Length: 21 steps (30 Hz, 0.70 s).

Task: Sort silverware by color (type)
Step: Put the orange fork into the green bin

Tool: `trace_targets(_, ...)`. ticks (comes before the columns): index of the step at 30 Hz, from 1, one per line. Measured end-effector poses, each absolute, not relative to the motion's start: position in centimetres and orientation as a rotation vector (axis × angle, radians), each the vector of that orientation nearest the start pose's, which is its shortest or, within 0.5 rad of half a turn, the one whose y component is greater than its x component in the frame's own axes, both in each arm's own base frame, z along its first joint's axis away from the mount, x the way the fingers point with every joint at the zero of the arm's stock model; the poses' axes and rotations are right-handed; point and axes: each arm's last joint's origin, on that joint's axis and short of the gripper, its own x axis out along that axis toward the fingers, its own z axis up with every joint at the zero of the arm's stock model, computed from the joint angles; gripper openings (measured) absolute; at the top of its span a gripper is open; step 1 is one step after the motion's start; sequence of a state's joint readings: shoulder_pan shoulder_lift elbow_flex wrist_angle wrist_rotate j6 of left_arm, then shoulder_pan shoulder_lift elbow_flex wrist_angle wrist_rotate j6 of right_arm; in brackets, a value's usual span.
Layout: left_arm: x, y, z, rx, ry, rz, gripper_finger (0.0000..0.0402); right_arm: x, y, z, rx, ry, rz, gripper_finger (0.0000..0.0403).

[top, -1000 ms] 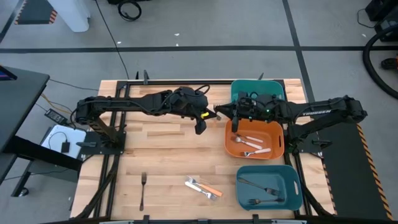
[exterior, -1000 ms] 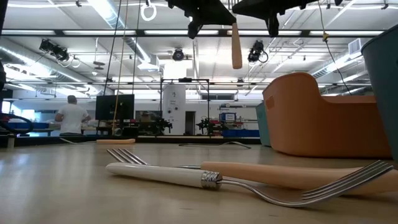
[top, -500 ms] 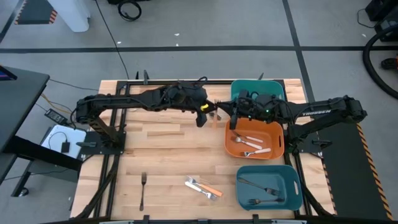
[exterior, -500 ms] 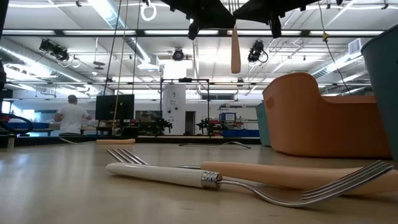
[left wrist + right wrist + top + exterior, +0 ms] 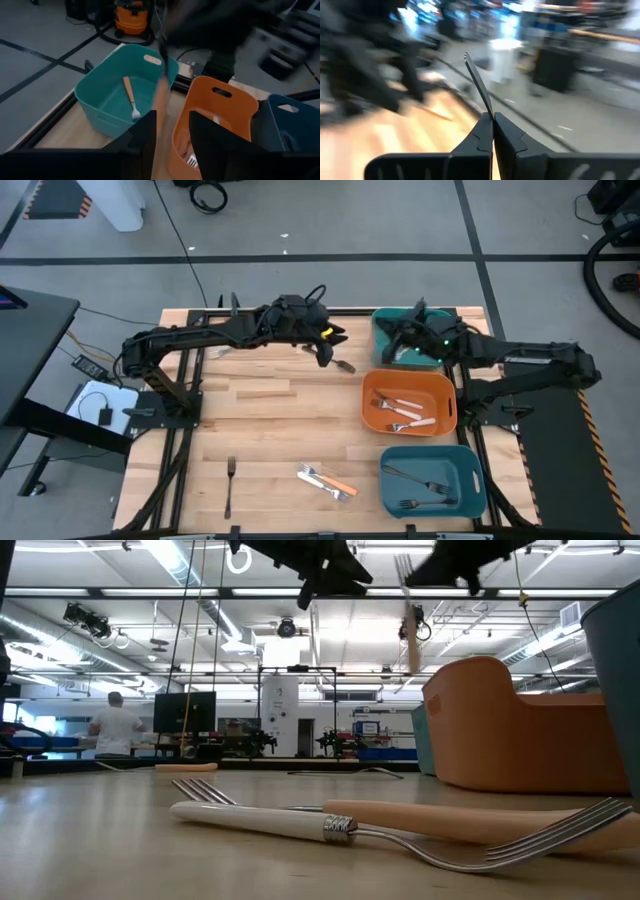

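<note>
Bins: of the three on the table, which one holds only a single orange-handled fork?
The far teal bin at the table's back edge; the orange bin and the near teal bin each hold several forks.

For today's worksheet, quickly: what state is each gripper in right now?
Left gripper: jaws open, holding nothing.
Right gripper: jaws closed on a fork, held over the far teal bin.

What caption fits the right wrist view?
Right gripper shut on a slim fork, tines pointing away, above the wooden table.
</note>
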<state>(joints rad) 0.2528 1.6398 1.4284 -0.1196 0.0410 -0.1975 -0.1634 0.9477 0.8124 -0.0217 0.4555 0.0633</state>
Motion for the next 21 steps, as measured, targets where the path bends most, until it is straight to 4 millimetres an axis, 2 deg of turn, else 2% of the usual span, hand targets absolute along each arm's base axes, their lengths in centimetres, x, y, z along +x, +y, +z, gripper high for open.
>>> trace_targets(4,36.8,10.0,34.1,-0.249,0.326,0.26,0.0123,17.4,-5.9,32.0,-0.055,0.352,-0.783,0.0006)
trace_targets(9,36.5,10.4,33.7,-0.255,0.363,0.273,0.0123,15.0,-6.9,29.6,-0.046,0.68,-0.787,0.0008)
trace_targets(15,36.2,10.5,33.2,-0.256,0.422,0.282,0.0123,14.6,-8.5,28.1,-0.178,0.925,-0.772,0.0028)
trace_targets(21,36.0,10.4,32.7,-0.264,0.478,0.286,0.0123,15.2,-9.8,26.9,-0.187,1.032,-0.776,0.0055)
